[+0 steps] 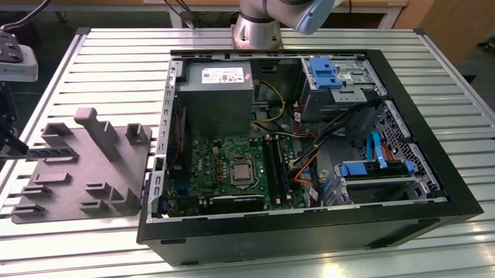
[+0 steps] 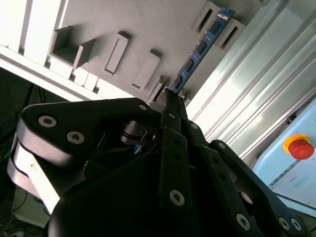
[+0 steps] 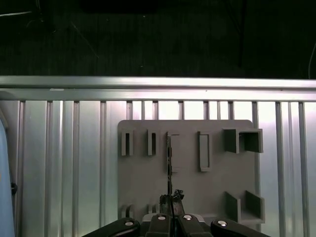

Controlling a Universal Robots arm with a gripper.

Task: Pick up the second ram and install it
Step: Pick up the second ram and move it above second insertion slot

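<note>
The second ram is a slim dark stick lying level at the grey tray's edge, on the exterior view's left. My gripper is at that view's left border, at the stick's outer end. In the second wrist view the fingertips are pressed together on the near end of the ram, whose far end sits between two raised tray blocks. The first wrist view shows the ram edge-on, running from my gripper to a block on the tray. I cannot tell whether the stick is lifted off the tray.
An open black computer case lies on the slatted metal table, to the exterior view's right of the tray. Inside are the motherboard, long black memory slots, cables and blue drive caddies. A red button is beside the table.
</note>
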